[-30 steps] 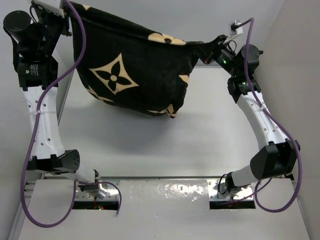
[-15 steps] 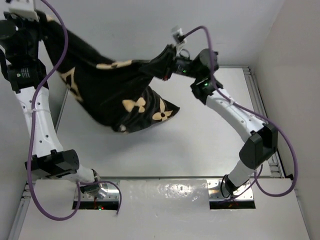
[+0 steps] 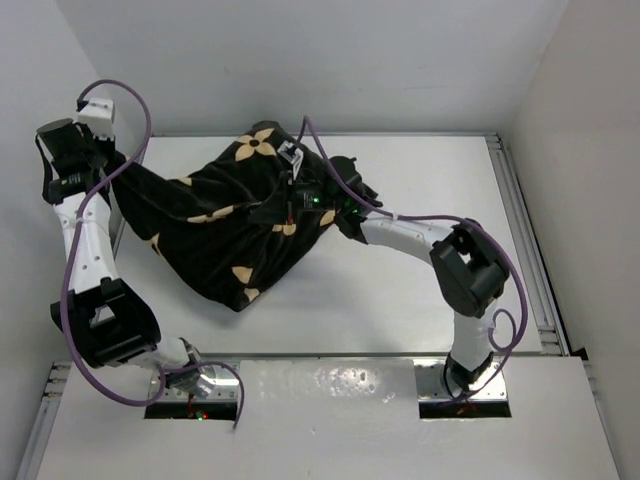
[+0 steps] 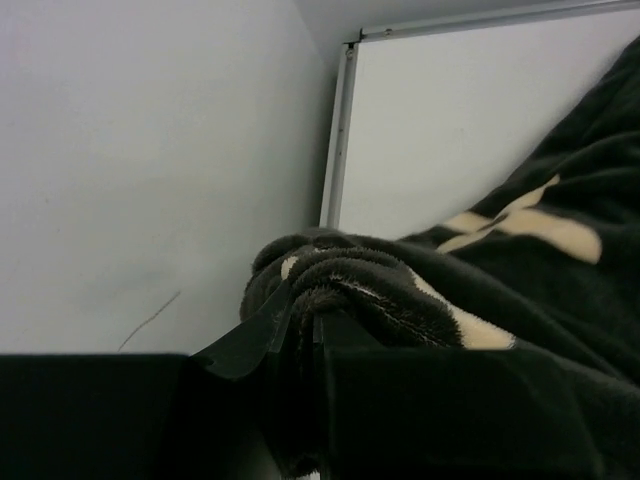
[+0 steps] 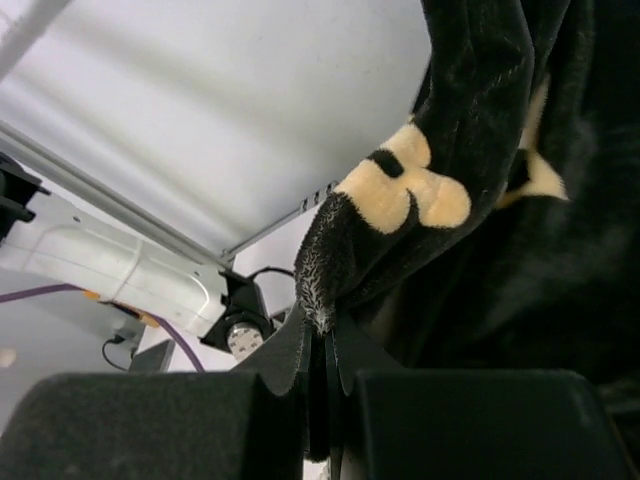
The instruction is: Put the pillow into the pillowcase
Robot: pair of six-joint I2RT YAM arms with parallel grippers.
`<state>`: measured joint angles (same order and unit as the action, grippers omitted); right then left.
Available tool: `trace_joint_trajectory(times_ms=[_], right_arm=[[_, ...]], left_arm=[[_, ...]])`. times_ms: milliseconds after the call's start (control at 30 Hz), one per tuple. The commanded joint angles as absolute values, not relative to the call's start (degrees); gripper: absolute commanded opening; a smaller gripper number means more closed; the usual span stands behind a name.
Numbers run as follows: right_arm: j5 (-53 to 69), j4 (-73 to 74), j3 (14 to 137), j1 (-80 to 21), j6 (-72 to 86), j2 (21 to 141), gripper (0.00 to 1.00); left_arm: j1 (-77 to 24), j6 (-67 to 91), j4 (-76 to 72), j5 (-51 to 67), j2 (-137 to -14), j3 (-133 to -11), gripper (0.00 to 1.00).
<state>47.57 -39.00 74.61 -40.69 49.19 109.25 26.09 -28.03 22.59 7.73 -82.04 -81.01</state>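
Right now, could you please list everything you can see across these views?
pillowcase: one, black with tan flower motifs, bunched on the left-centre of the table
table: one, white, beneath everything
walls: white, on the far and side edges
cables: two, purple, running along the arms
left arm: one, white and black, at the left edge
right arm: one, white and black, reaching to centre
left end effector: one, black, shut on a pillowcase edge
right end effector: one, black, shut on a pillowcase edge
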Motion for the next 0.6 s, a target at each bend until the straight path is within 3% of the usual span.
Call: trace_joint_trajectory(times_ms=[0,200,333,433,500,567], right_arm=[[45.01,-46.41,75.85,-37.02,51.23,107.14,0.00],[34.72,-40.17,71.29,-22.95,57.13,104.87,0.00],[29.54,-31.50,69.41,-15.92,46.87,96.61,0.00],[29.09,-22.50,74.86,-9.16,41.75,93.79,0.00],[33.90,-28.95,74.10,-4.69,44.37,92.21,0.00],[46.97,-35.39,69.63,-3.26,46.13,89.48,0.00]], left_arm=[[26.37,-27.07,16.07,11.33,-80.59,-85.76,0.00],[24.08,-27.24,21.00,24.05,-80.69,-88.68,0.00],[24.08,-32.93,26.52,36.95,-80.94,-88.94,0.00],[22.33,-53.11,43.54,46.63,-82.08,-92.61,0.00],[20.05,-66.03,60.10,47.64,-82.44,-94.65,0.00],[18.73,-80.73,67.64,44.57,-82.01,-94.31,0.00]])
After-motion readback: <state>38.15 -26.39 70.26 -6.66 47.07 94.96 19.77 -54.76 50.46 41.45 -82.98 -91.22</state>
